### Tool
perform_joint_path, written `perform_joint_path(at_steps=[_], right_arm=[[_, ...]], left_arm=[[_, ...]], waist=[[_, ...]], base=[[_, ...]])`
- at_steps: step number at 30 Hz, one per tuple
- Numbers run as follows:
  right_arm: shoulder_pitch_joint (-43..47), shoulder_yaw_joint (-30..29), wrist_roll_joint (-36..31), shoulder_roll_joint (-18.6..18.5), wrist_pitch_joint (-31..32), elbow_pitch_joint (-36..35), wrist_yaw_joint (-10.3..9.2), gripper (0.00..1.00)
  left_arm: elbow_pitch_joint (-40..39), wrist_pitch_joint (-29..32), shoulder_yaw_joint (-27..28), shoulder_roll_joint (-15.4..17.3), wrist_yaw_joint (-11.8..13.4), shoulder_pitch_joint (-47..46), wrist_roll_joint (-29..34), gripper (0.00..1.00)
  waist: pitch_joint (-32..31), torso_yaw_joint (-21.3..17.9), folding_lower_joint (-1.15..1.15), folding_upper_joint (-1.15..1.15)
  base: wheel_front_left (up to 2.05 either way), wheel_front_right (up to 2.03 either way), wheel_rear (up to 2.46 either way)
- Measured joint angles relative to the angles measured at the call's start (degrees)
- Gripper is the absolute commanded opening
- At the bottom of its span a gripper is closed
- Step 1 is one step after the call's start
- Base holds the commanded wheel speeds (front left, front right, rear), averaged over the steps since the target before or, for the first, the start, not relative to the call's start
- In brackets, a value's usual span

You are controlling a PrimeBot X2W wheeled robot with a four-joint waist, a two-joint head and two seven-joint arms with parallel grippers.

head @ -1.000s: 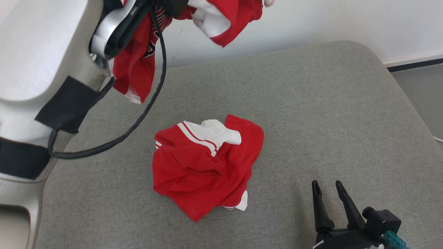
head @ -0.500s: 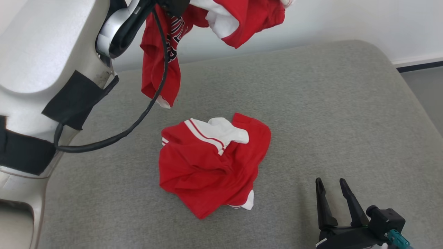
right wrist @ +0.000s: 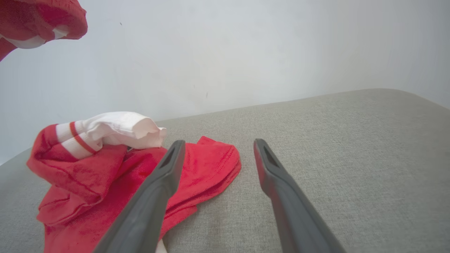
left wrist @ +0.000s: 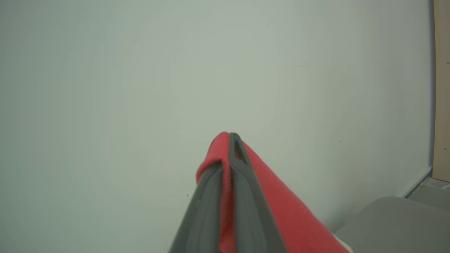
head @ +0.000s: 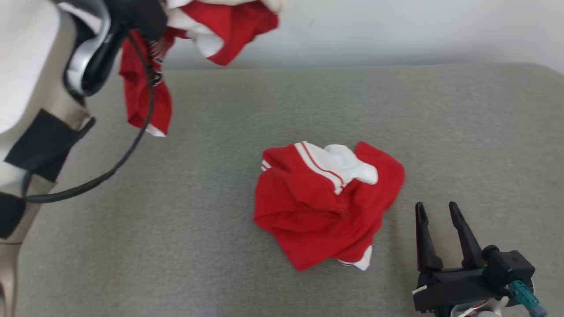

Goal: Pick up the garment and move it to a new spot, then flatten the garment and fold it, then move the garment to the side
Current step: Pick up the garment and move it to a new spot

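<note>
A red and white garment (head: 145, 97) hangs in the air at the upper left of the head view, below my raised left arm. In the left wrist view my left gripper (left wrist: 228, 138) is shut on a fold of that red cloth (left wrist: 281, 211), against the wall. A corner of it also shows in the right wrist view (right wrist: 38, 21). A second red and white garment (head: 328, 200) lies crumpled on the grey surface (right wrist: 105, 168). My right gripper (head: 436, 209) stands open and empty just right of that heap, its left finger just clear of the heap's red edge (right wrist: 218, 144).
The grey fabric surface (head: 198, 246) stretches wide around the heap, with a pale wall (head: 396, 31) behind its far edge. My pale left forearm (head: 26, 88) and its black cable (head: 110, 171) fill the left side of the head view.
The head camera has turned, so the whole picture has shifted right. Relative to the lying heap, the hanging garment has swung left and my right gripper stands closer to the heap.
</note>
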Motion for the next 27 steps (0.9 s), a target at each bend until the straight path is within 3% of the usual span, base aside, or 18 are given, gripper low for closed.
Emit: perform_joint_path(at_steps=[15,27], right_arm=[[0.8,-1.3,-7.6,0.0,0.0,-10.8,0.00,1.00],[2.8,0.8,-13.8,0.0,0.0,-19.3,0.00,1.00]], left_arm=[[6.3,-5.4,4.3,9.0,1.2,7.8,-2.7,0.00],[15.8,-9.1,7.7,12.0,0.8,11.0,-4.0,0.00]], waist=[[3.1,11.7,0.00,0.00],[7.7,16.6,0.00,0.00]], base=[[0.00,0.00,0.00],[0.00,0.00,0.00]])
